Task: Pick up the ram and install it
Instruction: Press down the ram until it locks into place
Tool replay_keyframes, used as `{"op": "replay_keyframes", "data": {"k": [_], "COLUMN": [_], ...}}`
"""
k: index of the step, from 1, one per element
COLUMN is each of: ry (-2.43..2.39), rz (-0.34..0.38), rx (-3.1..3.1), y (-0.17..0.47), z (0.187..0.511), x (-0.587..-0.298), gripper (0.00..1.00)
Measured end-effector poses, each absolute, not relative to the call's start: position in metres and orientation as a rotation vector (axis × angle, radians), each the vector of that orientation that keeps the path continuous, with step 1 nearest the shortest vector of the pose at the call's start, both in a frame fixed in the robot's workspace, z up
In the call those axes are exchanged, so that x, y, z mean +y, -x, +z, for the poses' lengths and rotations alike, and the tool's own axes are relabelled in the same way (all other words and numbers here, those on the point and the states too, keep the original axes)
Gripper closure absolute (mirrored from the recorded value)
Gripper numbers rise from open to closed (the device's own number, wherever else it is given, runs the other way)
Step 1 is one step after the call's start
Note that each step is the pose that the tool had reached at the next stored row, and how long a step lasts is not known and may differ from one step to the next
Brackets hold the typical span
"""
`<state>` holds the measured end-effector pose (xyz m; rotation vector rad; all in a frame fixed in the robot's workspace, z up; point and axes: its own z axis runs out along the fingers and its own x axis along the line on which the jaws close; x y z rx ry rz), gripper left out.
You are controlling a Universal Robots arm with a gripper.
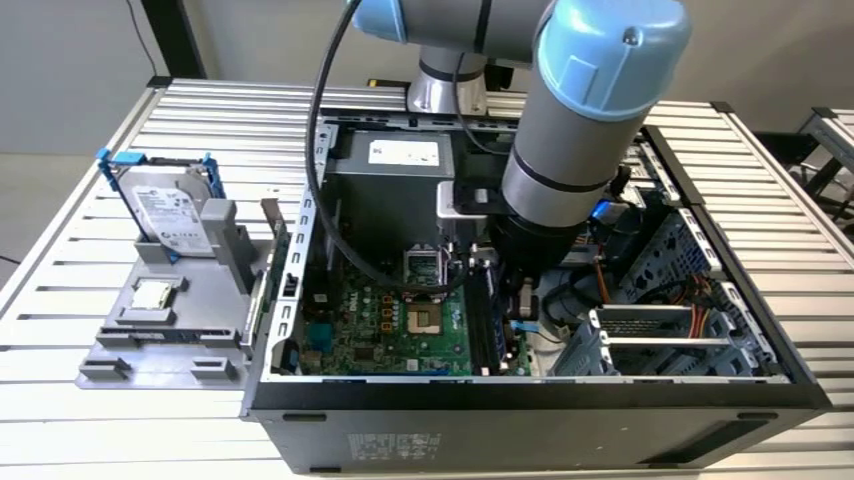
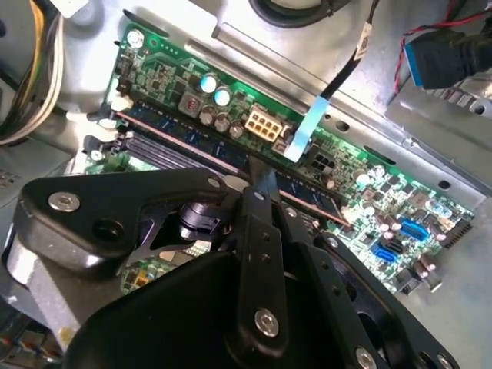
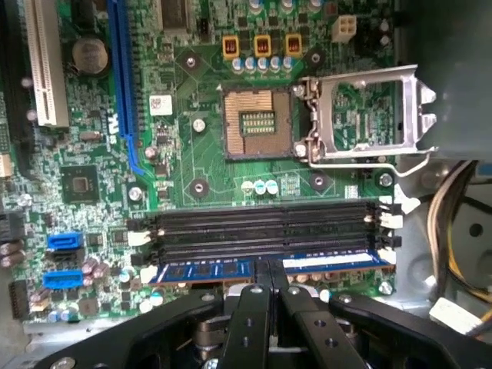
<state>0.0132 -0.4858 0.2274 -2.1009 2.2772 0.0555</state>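
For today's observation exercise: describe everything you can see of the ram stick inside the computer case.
The ram is a long, thin blue circuit board with dark chips along its face. It stands on edge in the outermost of the black memory slots on the green motherboard, beside the empty slots. The closed gripper presses down on its upper edge near mid-length. In the second wrist view it shows as a narrow strip running between the white end latches.

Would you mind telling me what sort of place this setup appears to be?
Probably a robotics lab bench for computer-assembly trials: an open black desktop computer case lies on a slatted metal table, a grey parts fixture holds a silver hard drive, and the black gripper presses down on the blue ram stick.
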Motion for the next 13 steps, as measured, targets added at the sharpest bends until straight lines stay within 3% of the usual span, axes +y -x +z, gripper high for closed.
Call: {"op": "replay_keyframes", "data": {"k": [13], "ry": [2.102], "rz": [0.054], "rx": [2.278], "y": [-0.013], "z": [0.287], "x": [-0.486], "gripper": [1.0]}}
